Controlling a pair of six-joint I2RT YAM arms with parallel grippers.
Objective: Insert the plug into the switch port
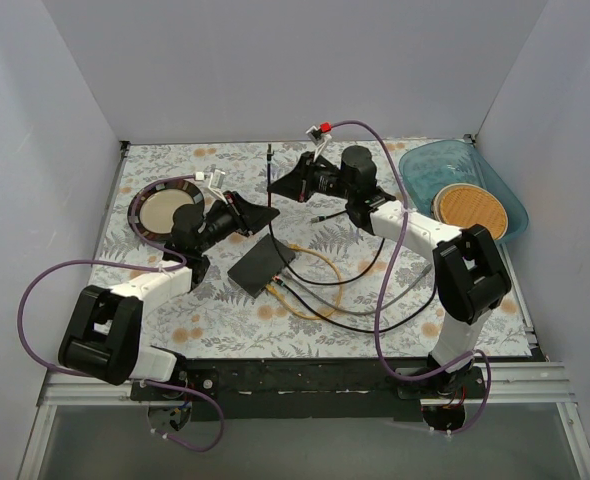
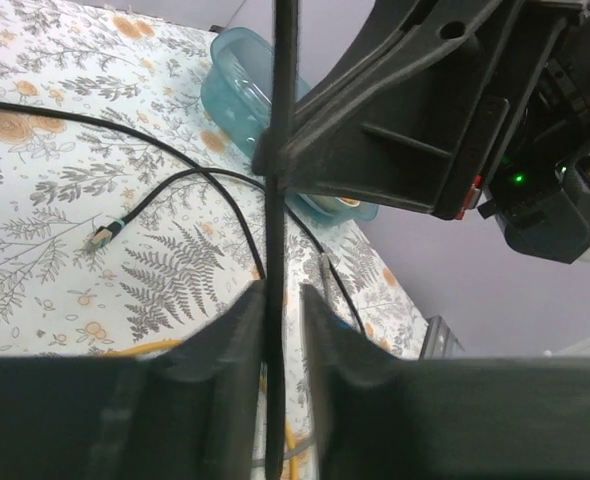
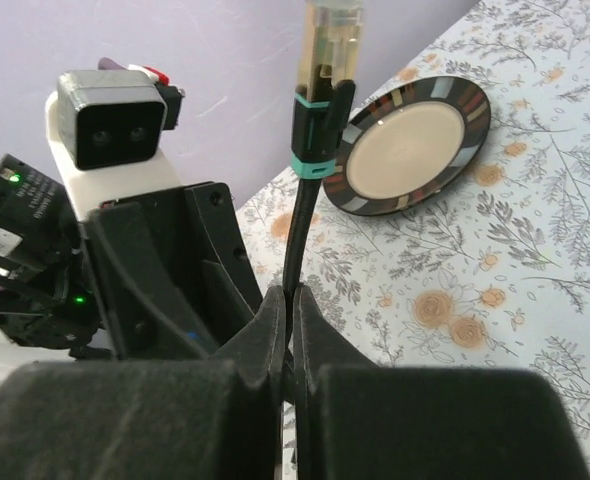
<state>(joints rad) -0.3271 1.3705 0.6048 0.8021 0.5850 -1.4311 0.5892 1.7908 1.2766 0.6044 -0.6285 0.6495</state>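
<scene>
Plainly the task is at an early stage: the plug is in hand but not yet near any socket. At the far left of the counter point(image 1: 225, 330) sits a striped plate point(image 1: 160, 208), which has no part in the job. Beside it, the left tool point(image 2: 278, 300) stands narrow around the black cable point(image 2: 280, 120). A sliver of light shows between the cable and one finger, so it seems to cradle the cable rather than pinch it. A little to the right and nearer the arms' bases, the switch point(image 1: 260, 262) lies flat on the counter, apart from both tools. Other leads point(image 1: 305, 305) run off from its near edge, though which sockets are free is too small to tell. Beyond the switch in the overhead view, the black cable stands upright between the two tools. The right wrist view shows the plug point(image 3: 330, 40) at its end, clear-bodied above a teal collar, held up in the air and well apart from the switch. The right tool point(image 3: 287, 300) is clamped tight on the cable a little below that collar. Farther right, a blue tub point(image 1: 465, 185) rests at the counter's edge. What remains, by my reading, is nearly everything: free the cable from the left tool, turn the plug toward the row of sockets, lower it, line it up and push it home.
</scene>
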